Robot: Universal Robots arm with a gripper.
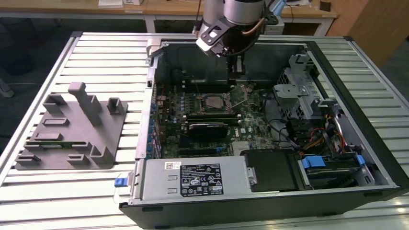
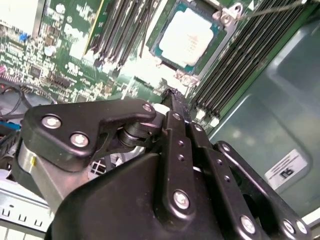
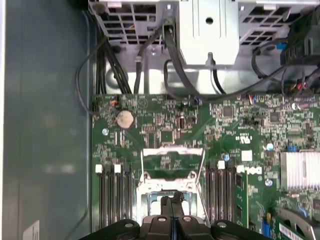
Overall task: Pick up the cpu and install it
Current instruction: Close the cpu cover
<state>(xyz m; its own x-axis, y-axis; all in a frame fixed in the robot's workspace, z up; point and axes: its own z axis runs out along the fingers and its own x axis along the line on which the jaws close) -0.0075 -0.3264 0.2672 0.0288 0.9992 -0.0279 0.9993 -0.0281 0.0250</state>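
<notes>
The gripper (image 2: 170,96) hangs over the motherboard (image 3: 150,125) with its fingers pressed together, pinching nothing. Just beyond its tip the cpu (image 2: 188,37) lies in the socket (image 2: 227,14), between the two banks of memory slots (image 2: 120,30), and looks flat. I judge that seating is what matters here. The chip should sit square and level, and any touch should be light, straight down and clear of the hinged frame (image 3: 172,150).

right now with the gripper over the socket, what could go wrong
1. The cpu lies unclamped: the load plate stands open, so a nudge may shift it.
2. The gripper hangs close above it, with memory slots on both sides; a sideways drift might clip them or the plate.
</notes>
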